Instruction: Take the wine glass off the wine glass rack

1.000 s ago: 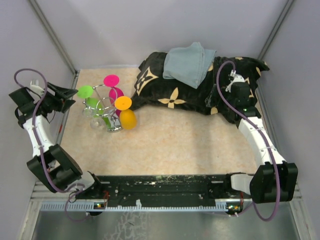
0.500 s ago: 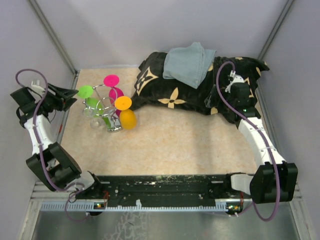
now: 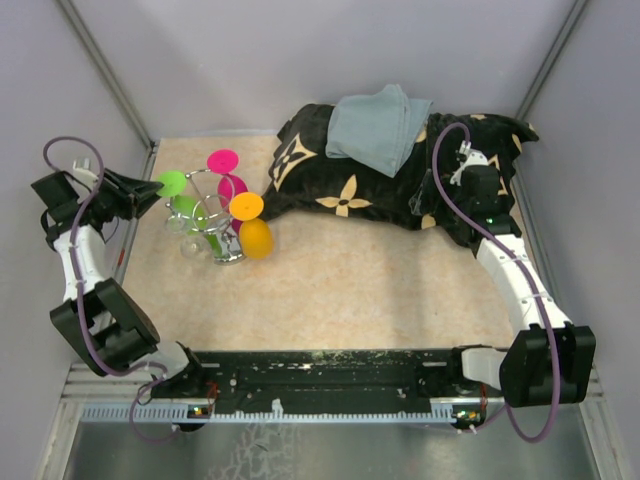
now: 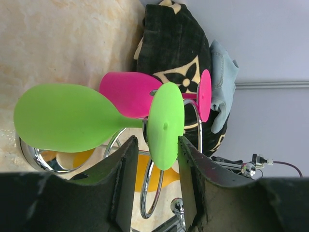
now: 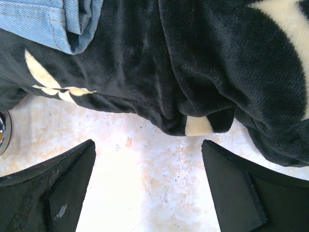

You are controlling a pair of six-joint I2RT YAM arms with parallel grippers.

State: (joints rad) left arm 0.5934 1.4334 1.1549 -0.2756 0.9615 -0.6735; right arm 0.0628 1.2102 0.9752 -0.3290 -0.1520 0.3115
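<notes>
We see a speckled beige bench (image 3: 380,290) from above, with grey walls around it. A black blanket (image 3: 370,190) with cream flower shapes lies heaped across its far right, and a folded blue-grey denim cloth (image 3: 378,128) rests on top of it.

The right hand (image 5: 147,193) hangs over bare bench at the blanket's near edge, fingers spread wide and holding nothing.

The wine glass rack (image 3: 222,240), shiny chrome wire, stands at the far left, near the blanket's left end. Three plastic glasses hang on it bowl down, feet up: one pink (image 4: 130,92), one orange (image 3: 255,238), and the green wine glass (image 4: 67,118) on the side nearest the left arm.

The left hand (image 4: 158,145) straddles the green glass's round foot, fingers partly drawn in. A gap shows on one side, so it is not clamped.
</notes>
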